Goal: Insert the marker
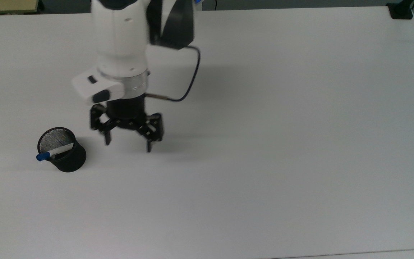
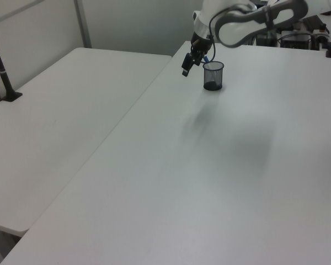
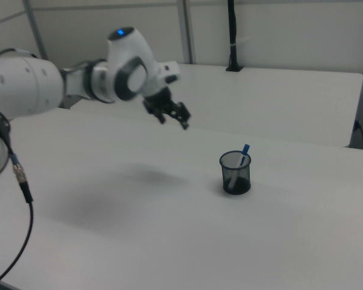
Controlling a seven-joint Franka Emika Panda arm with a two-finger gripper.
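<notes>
Marker [image 3: 243, 154] leaning in black mesh cup [image 3: 235, 173], blue end up, gripper [image 3: 174, 116] raised well apart, fingers spread
</notes>
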